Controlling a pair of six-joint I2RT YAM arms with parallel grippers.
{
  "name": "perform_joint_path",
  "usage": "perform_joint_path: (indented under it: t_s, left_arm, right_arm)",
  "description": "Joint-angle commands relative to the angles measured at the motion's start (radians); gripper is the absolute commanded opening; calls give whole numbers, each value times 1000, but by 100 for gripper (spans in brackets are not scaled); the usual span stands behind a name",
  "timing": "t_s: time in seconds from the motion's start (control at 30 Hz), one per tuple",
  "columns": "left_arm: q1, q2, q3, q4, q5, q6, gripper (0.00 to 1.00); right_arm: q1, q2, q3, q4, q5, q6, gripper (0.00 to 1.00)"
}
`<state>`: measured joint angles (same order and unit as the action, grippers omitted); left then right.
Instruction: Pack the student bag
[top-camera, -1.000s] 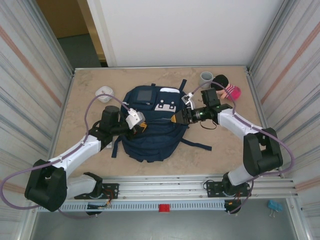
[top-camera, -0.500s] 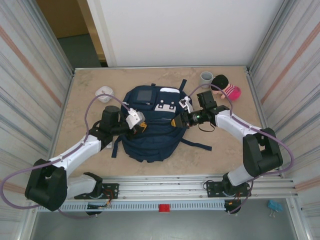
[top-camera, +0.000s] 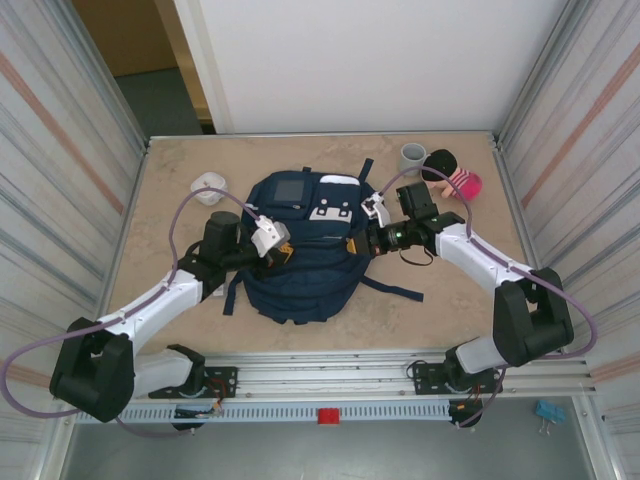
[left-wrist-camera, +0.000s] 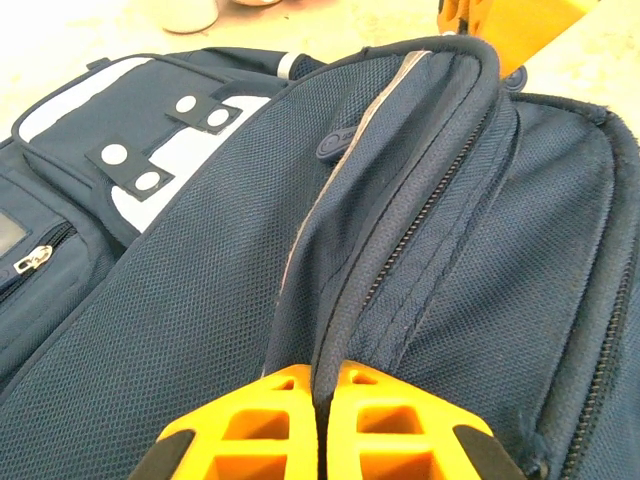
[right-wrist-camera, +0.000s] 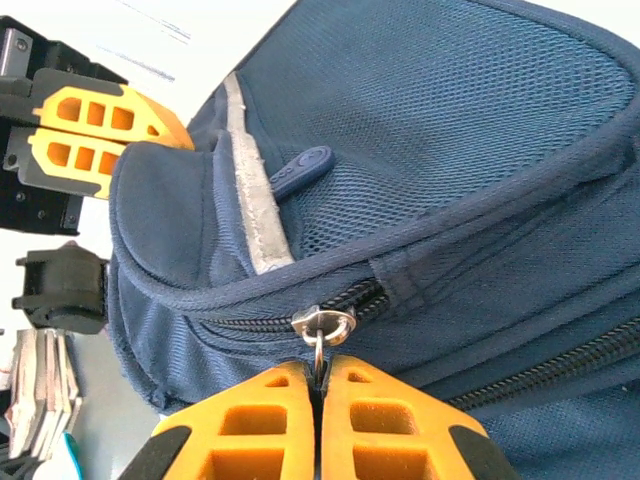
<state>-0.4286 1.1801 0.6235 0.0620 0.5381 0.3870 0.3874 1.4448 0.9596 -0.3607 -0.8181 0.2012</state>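
The student bag (top-camera: 300, 265), navy blue with a white dotted patch and a grey square panel, lies flat in the middle of the table. My left gripper (top-camera: 284, 253) is shut on a raised piped fold of the bag's fabric (left-wrist-camera: 400, 150) at its left side; in the left wrist view the gripper (left-wrist-camera: 326, 374) pinches that fold beside a zip line. My right gripper (top-camera: 352, 243) is at the bag's right side. In the right wrist view the gripper (right-wrist-camera: 321, 368) is shut on the metal zipper pull (right-wrist-camera: 320, 345) hanging from the slider, and the zip looks closed there.
A white object (top-camera: 208, 187) lies at the back left. A grey cup (top-camera: 412, 157) and a pink-and-black plush (top-camera: 456, 177) stand at the back right. The bag's dark straps (top-camera: 392, 288) trail to the right. Metal walls flank the table.
My right gripper has closed from open onto the zipper pull at the bag's right side. The left gripper and the bag have stayed put.
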Motion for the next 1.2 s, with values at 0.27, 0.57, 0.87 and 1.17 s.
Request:
perform_joint_path:
  t_s: [0.27,0.57,0.87,1.17]
  left_arm:
    - [-84,56,99,85,-185,-46,0]
    - [-124,80,112,134,-175,-44,0]
    - [-123,8,65,119,-166,2,0]
    - [-122,6,59,101,-126,37,0]
  right_arm:
    - [241,0,171,-33,29,133,0]
    - [320,22,175,44,149,274,26]
    - [116,-234,-210,468,181,767,56]
    - [102,-158,-236,606,183,1015,58]
